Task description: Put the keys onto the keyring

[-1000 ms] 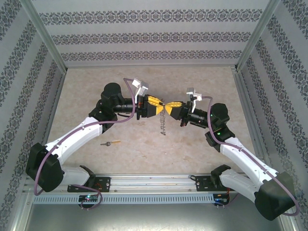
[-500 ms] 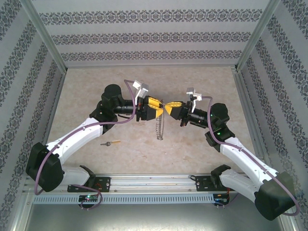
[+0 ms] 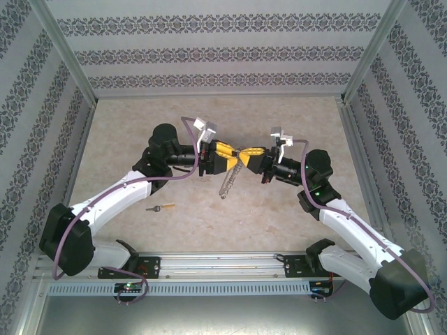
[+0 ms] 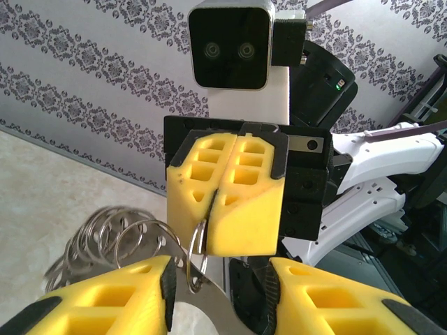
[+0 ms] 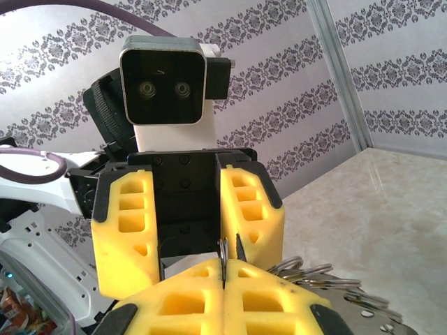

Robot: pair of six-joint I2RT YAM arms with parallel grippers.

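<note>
r gripper (image 3: pixel 244 151) pinching keyring (image 3: pixel 228 183), l gripper (image 3: pixel 235 157) fingers apart, key (image 3: pixel 162 207) on table (image 3: pixel 293 118)

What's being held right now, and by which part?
Right hand pinches the coiled grey metal keyring by one upper loop; the rest dangles. Left hand is open.

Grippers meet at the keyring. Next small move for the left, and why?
Probably close the left gripper on the keyring: the right gripper is shut on the ring, and the left's jaws stand open around it.
</note>
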